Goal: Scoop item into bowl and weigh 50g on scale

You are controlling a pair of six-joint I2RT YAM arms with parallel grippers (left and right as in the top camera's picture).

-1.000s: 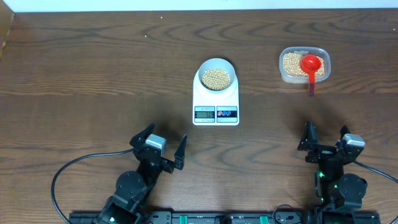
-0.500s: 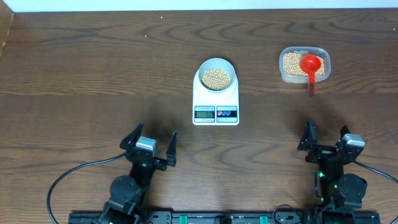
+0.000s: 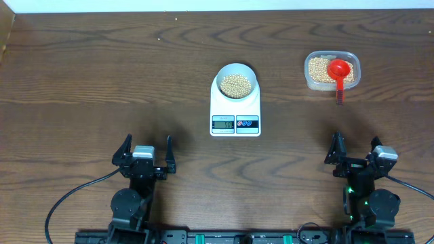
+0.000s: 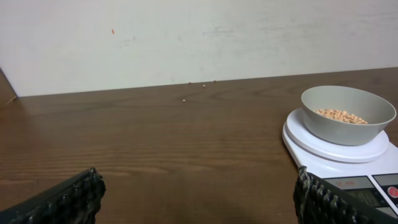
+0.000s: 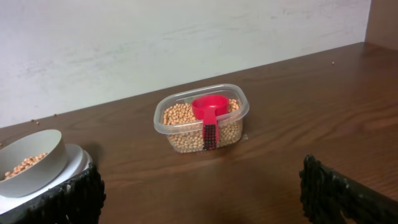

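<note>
overhead view first, at the near edge of the table: the left gripper and the right gripper both sit low by their bases, well apart from everything else. each has its jaws spread wide with nothing between them, and the wrist views agree, showing only bare wood between the finger pads.

farther out, in the middle, the scale lies with its display toward the arms. the display is lit, but the digits are too small to read, so i cannot tell whether it shows fifty grams.

the bowl stands on the far part of the scale's platform, and a shallow layer of beans covers its bottom.

to the far right, the clear tub holds plenty more beans. the red scoop lies in it, cup up, with its handle hanging over the near rim.

a few stray beans lie by the far wall.

judging from this, the scooping looks done or close to done: beans are in the bowl, the bowl is on the scale, and nothing is held. what is left is to check the reading, and to add or take out beans if it is off.
</note>
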